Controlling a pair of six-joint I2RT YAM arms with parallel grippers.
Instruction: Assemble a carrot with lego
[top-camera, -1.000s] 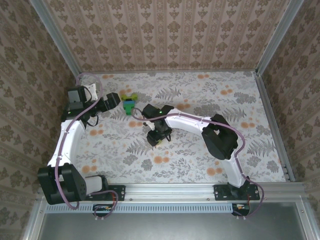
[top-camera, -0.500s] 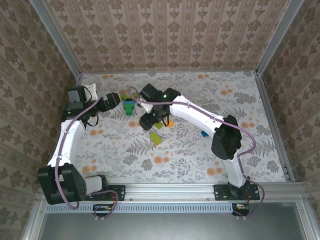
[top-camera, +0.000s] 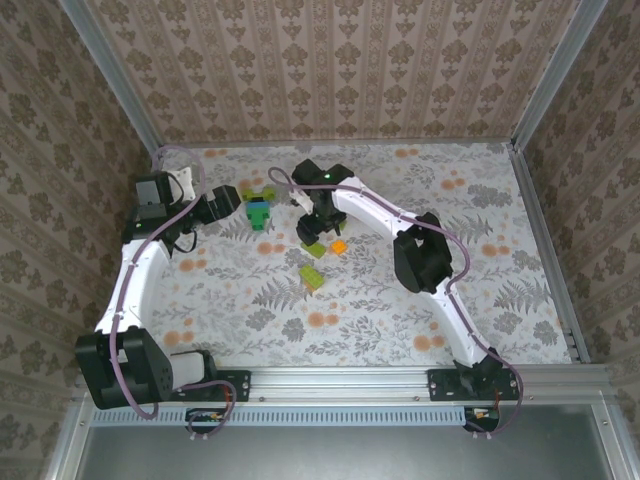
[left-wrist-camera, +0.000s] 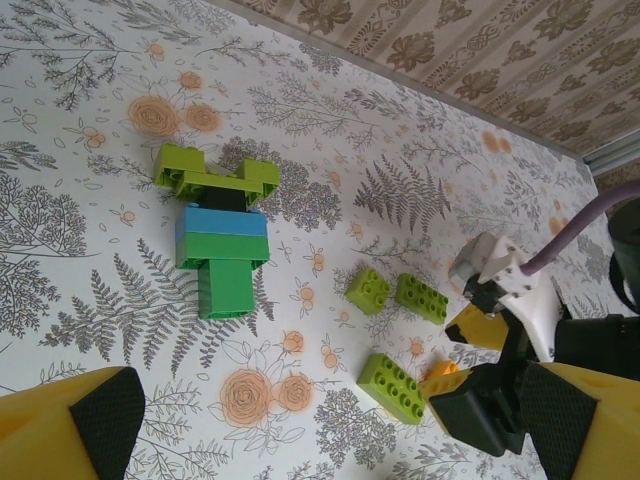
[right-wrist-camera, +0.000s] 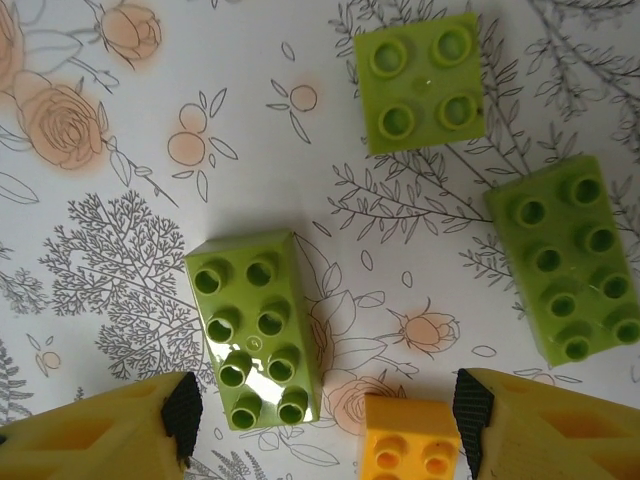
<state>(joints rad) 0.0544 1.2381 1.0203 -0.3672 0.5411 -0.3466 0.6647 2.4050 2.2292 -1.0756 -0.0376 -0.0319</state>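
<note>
Right wrist: right gripper (right-wrist-camera: 320, 430) hovered, yellow fingers apart, gripping nothing.
Lego (top-camera: 312, 277): glossy, studded; below those fingers lay a lime eight-stud block (right-wrist-camera: 255, 330), lime square (right-wrist-camera: 425, 80), second lime block (right-wrist-camera: 570, 260) and orange brick (right-wrist-camera: 410, 450), loose on the flowered table (right-wrist-camera: 100, 200).
Carrot (left-wrist-camera: 220, 235): flat toward the table's far left; lime prongs, blue and green slabs.
Left gripper (left-wrist-camera: 325, 425): jaws wide apart, empty, facing the carrot.

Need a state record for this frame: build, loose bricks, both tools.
build: carrot partly joined; a lime piece at one end, then blue, then green; lying flat on the table
loose lego: four lime bricks and one orange brick, to the carrot's right in the top view
left tool: open, empty, facing the carrot
right tool: open, empty, above the loose bricks
</note>
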